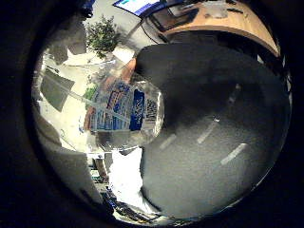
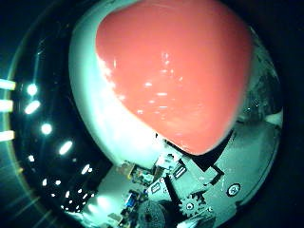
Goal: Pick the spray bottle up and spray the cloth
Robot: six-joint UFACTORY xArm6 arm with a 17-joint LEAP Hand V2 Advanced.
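A clear spray bottle (image 1: 119, 109) with a blue and white label fills much of the right little finger side palm view, close against the palm and tilted. Its red spray head (image 2: 176, 71) fills most of the right thumb side palm view. A crumpled white cloth shows (image 1: 125, 176) beside the bottle's body, and my hand shows as black geared parts (image 2: 190, 195) below the red head; the fingers sit round the bottle. A wide dark grey surface (image 1: 214, 123) lies beyond the bottle.
A wooden table top (image 1: 233, 24) with things on it stands past the grey surface. A green plant (image 1: 102, 36) stands on a pale floor beside it. Ceiling lights (image 2: 33, 104) show beyond the red head.
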